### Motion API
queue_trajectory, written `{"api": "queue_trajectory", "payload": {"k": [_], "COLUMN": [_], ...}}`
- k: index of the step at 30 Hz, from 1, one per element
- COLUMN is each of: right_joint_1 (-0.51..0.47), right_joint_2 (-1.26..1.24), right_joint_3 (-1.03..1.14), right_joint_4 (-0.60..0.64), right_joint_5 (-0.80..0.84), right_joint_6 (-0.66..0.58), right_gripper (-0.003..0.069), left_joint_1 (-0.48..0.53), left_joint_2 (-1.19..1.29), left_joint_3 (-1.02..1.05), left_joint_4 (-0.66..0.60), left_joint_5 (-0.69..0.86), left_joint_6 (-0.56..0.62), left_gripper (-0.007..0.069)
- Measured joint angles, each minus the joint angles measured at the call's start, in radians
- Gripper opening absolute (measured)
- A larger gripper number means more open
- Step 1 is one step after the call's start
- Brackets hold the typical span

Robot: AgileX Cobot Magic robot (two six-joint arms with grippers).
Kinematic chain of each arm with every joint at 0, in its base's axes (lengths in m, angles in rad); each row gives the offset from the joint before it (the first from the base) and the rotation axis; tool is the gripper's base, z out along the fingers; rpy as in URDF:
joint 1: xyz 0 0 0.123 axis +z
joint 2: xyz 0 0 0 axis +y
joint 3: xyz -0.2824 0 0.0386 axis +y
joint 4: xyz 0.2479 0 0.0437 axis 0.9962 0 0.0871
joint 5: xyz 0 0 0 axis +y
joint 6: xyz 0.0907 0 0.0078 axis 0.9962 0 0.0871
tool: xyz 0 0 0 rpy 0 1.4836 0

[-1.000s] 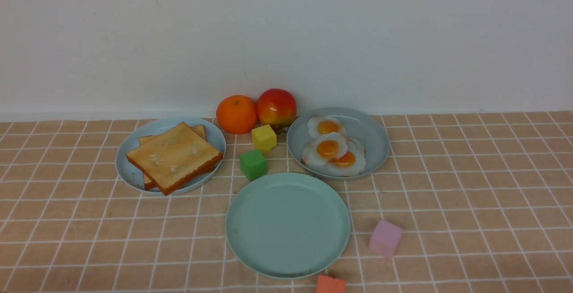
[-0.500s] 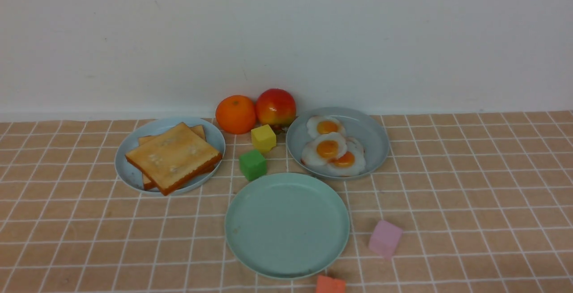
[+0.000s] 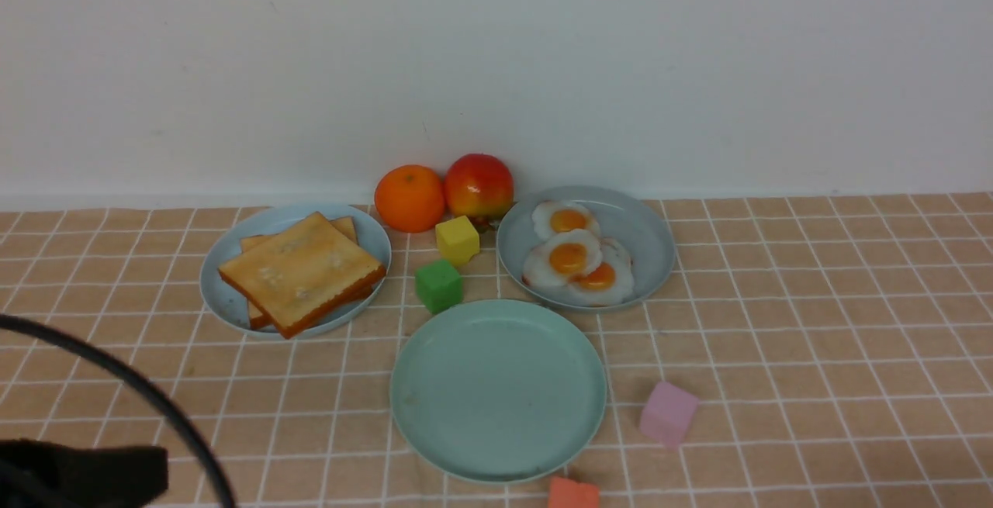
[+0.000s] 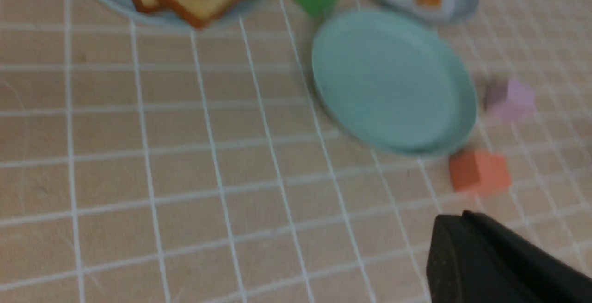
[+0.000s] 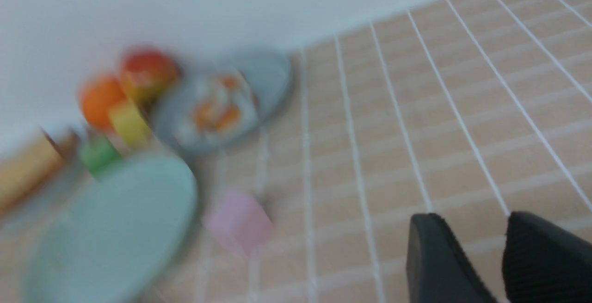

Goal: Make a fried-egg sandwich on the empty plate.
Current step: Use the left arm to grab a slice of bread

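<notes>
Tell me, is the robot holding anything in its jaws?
Nothing is held. The left gripper is shut on nothing; the right gripper has its jaws apart, empty.

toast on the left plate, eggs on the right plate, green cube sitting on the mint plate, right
One slip: the front view shows the green cube on the tablecloth beside the mint plate. Toast and eggs are as you said.

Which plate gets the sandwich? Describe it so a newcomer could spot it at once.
On the tan checked tablecloth, three plates sit in a triangle. The mint-green plate is the one nearest the camera, just in front of the green cube. Unlike the toast plate and the egg plate behind it, it is bare.
</notes>
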Motion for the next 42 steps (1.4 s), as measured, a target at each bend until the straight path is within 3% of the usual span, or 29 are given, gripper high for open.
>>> {"api": "queue_trajectory", "payload": {"k": [3,6,10,15,21,27,29,33,37,42], "right_joint_1": [0.000,0.002,0.028,0.056,0.060,0.061,0.062,0.062,0.062,0.062], "right_joint_2": [0.000,0.000,0.055,0.297,0.501,0.529,0.529,0.530,0.530,0.530], "right_joint_3": [0.000,-0.015,-0.192,-0.550,-0.837,-0.871,-0.871,-0.871,-0.871,-0.871], "right_joint_4": [0.078,0.153,0.170,0.097,0.036,0.046,0.057,0.101,0.143,0.159], "right_joint_5": [-0.116,-0.102,0.178,0.623,0.914,0.939,0.943,0.945,0.945,0.945], "right_joint_6": [0.012,0.015,-0.010,-0.169,-0.283,-0.296,-0.298,-0.299,-0.303,-0.303], "right_gripper": [0.0239,0.0239,0.0192,0.0081,0.0035,0.0035,0.0038,0.0042,0.0043,0.0043], "left_joint_1": [-0.021,-0.021,-0.021,-0.023,-0.023,-0.023,-0.024,-0.024,-0.024,-0.025], "left_joint_2": [0.128,0.219,0.385,0.622,0.888,1.048,1.105,1.184,1.248,1.297], "left_joint_3": [-0.044,-0.075,-0.162,-0.320,-0.507,-0.626,-0.658,-0.679,-0.681,-0.684], "left_joint_4": [0.026,0.032,0.048,0.122,0.292,0.418,0.453,0.481,0.538,0.600], "left_joint_5": [0.037,0.020,-0.015,-0.053,-0.150,-0.212,-0.236,-0.290,-0.338,-0.374], "left_joint_6": [0.029,0.037,0.050,0.099,0.144,0.185,0.188,0.189,0.191,0.190], "left_gripper": [-0.0013,-0.0013,-0.0013,-0.0013,0.0001,0.0155,0.0271,0.0397,0.0449,0.0447]}}
